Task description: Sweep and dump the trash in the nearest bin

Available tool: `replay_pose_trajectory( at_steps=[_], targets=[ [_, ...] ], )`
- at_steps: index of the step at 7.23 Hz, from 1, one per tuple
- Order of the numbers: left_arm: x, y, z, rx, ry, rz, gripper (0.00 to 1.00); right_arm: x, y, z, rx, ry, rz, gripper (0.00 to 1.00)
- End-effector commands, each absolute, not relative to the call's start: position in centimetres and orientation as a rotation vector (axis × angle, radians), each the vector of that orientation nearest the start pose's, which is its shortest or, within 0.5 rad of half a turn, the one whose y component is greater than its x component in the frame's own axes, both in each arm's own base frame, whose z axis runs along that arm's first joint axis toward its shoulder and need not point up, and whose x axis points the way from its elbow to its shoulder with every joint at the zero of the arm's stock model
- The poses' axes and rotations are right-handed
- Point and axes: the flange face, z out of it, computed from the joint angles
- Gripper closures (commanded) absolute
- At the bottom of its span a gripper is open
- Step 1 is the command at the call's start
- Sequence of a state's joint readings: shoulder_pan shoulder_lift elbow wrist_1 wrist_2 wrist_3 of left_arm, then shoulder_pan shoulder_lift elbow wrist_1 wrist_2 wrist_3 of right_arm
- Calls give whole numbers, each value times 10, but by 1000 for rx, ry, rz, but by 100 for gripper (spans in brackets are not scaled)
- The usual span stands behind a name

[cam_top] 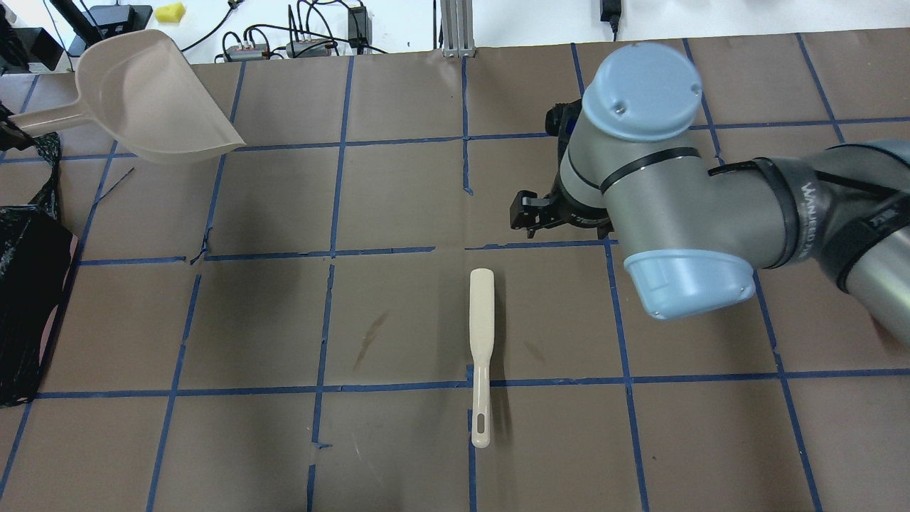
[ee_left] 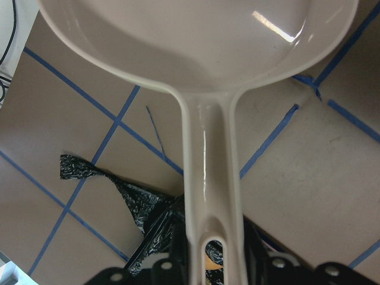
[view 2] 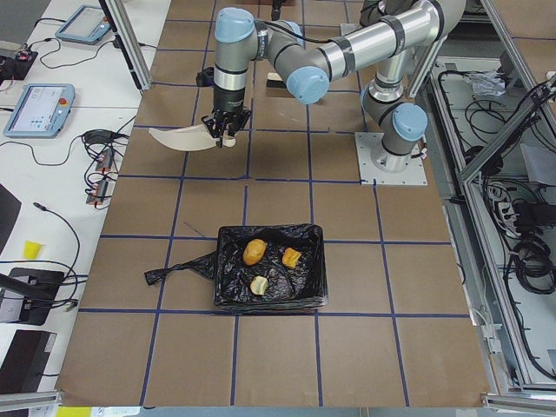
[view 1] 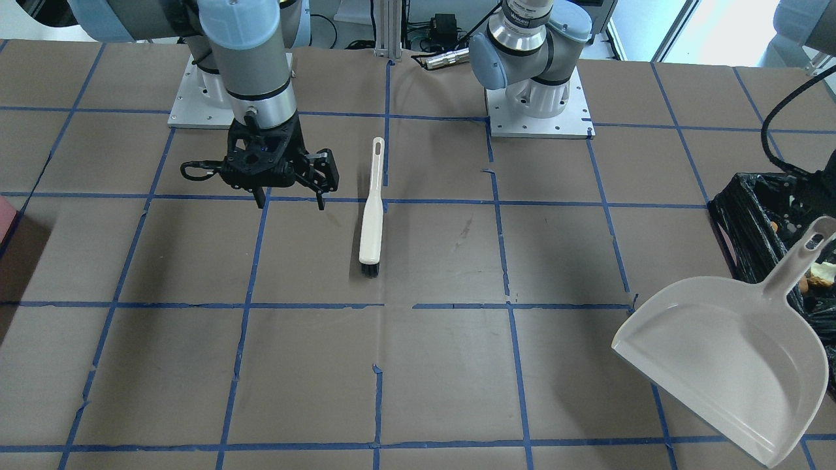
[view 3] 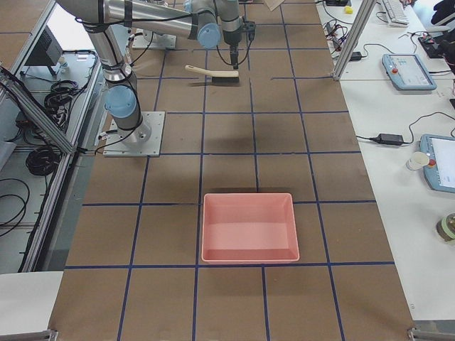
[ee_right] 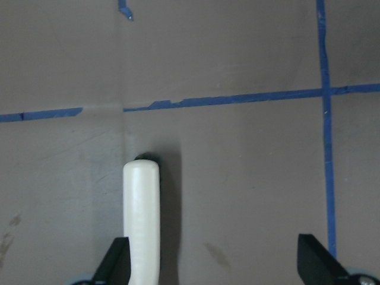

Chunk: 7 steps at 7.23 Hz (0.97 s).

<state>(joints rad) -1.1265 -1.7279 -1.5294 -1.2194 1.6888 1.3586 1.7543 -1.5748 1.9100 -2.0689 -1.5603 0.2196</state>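
Note:
The bin (view 2: pixel 269 271), lined with a crinkled black bag, stands on the table and holds three bits of trash (view 2: pixel 254 252); it also shows at the right edge of the front view (view 1: pixel 751 222). My left gripper (ee_left: pixel 214 264) is shut on the handle of a beige dustpan (view 1: pixel 725 359), which hangs in the air beside the bin, pan tilted. A cream hand brush (cam_top: pixel 481 341) lies flat mid-table. My right gripper (view 1: pixel 290 199) is open and empty above the table beside the brush; in its wrist view the brush head (ee_right: pixel 141 219) lies next to one finger (ee_right: pixel 116 261).
An empty pink tray (view 3: pixel 249 227) sits on the table on my right side. The table top (view 1: pixel 444 372) is brown paper with a blue tape grid. Cables and devices (cam_top: pixel 298 43) lie past its far edge.

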Motion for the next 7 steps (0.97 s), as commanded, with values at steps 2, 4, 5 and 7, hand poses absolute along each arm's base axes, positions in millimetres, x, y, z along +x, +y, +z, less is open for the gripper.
replay_pose_trajectory(
  at_steps=[2,4,5,7],
  targets=[
    [60,-596,445,1156,2652,-103,96,196,-454,397,36,3094,-249,0],
    [7,-600,433,1022,2720,-104,96,196,-454,396,34,3096,-249,0],
    [-22,-599,427,936,2761,-117,96,196,-459,392,37,3100,-236,0],
    [-85,-593,421,799,2823,-148,96,196,-460,390,47,3103,-222,0]
  ],
)
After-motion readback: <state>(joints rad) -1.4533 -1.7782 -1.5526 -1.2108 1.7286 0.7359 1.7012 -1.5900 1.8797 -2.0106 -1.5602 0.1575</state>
